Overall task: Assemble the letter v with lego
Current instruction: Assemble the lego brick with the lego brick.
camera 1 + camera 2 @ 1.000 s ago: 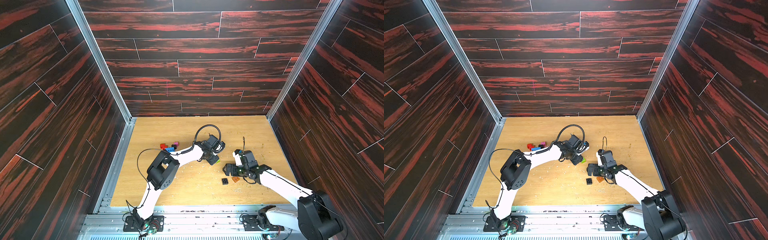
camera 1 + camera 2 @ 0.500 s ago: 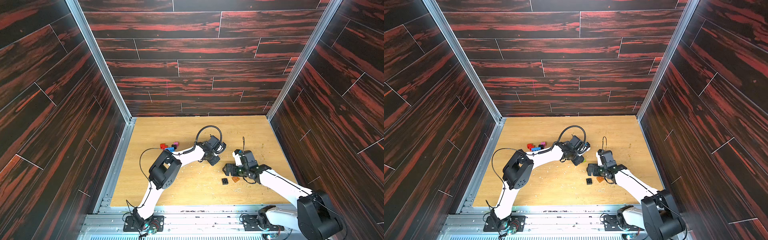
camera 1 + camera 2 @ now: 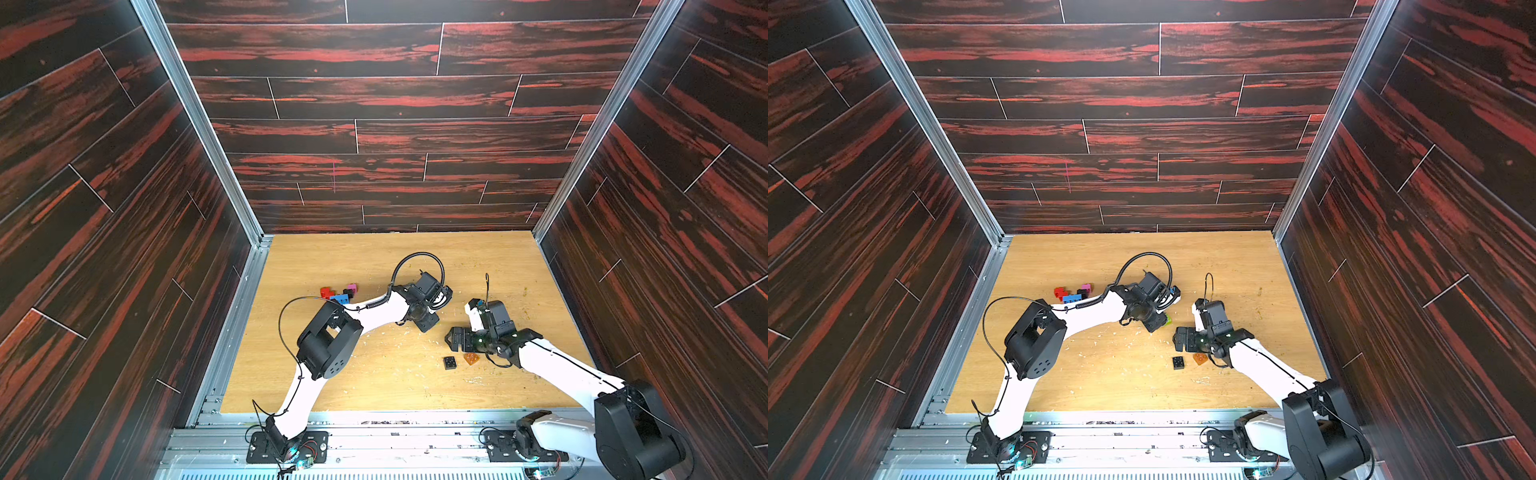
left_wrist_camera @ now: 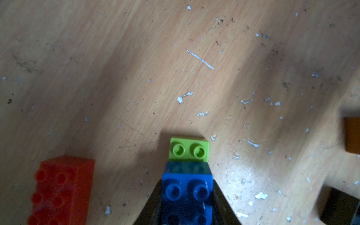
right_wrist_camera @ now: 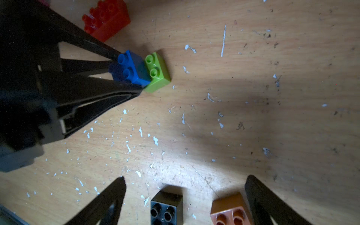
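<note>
**Left gripper clamped on a blue brick; right gripper wide over two loose bricks**

The left gripper (image 4: 187,181) is closed on a blue brick (image 4: 187,190) near the middle of the wooden table (image 3: 374,266), studs facing up. The free end of this brick lies over part of a lime green brick (image 4: 189,150), which rests on the table with two studs showing. Whether the two are pressed together cannot be told. A red oblong brick (image 4: 60,191) lies near, apart from both.

The right gripper (image 5: 186,177) hangs low with its jaws wide apart and holds nothing. A black brick (image 5: 166,208) and an orange brick (image 5: 229,212) lie on the table between its fingers, apart from each other, the orange one just beside a finger. In both top views this pair lies between the table's middle and its front edge.

A cluster of red, blue, black and pink bricks (image 3: 340,293) sits toward the left edge, behind the left arm. The table carries scattered pale flecks (image 5: 155,140).
</note>
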